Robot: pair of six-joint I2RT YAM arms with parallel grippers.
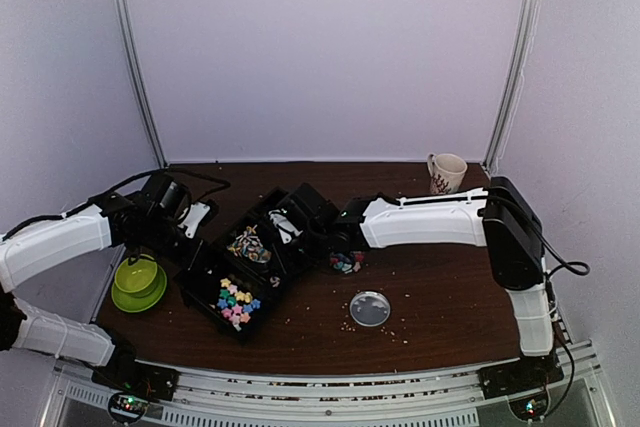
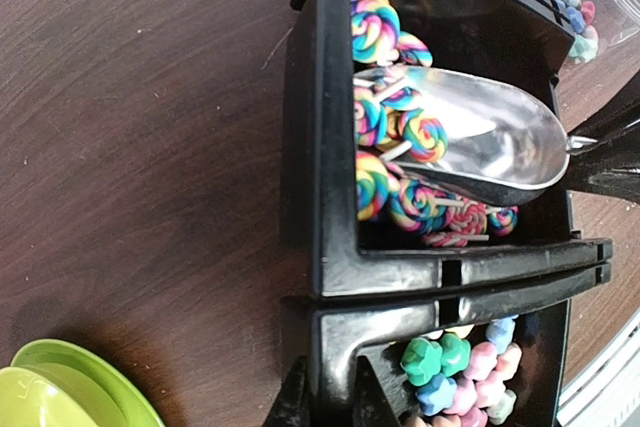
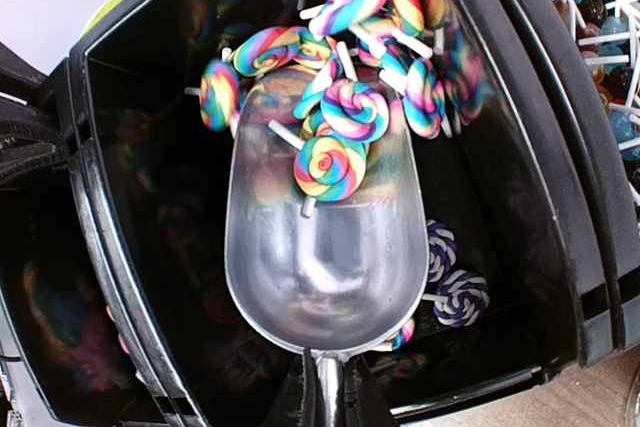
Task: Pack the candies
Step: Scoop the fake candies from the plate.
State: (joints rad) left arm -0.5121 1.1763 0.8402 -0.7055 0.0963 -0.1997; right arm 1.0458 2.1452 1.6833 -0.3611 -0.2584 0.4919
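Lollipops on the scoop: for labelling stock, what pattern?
The lollipops are rainbow swirls, clearest in the right wrist view.

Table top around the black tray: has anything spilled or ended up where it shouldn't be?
Yes. Small pale bits lie scattered loose on the dark table, mostly near the round clear lid and toward the front edge, outside any container. They are too small to identify.

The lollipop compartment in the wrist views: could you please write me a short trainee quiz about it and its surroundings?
1. True or false: the scoop is empty.
2. Which tool holds the scoop's handle?
3. The bowl left of the tray is: A) red B) green C) blue
Key: 1 false, lollipops lie in it; 2 the right tool; 3 B.
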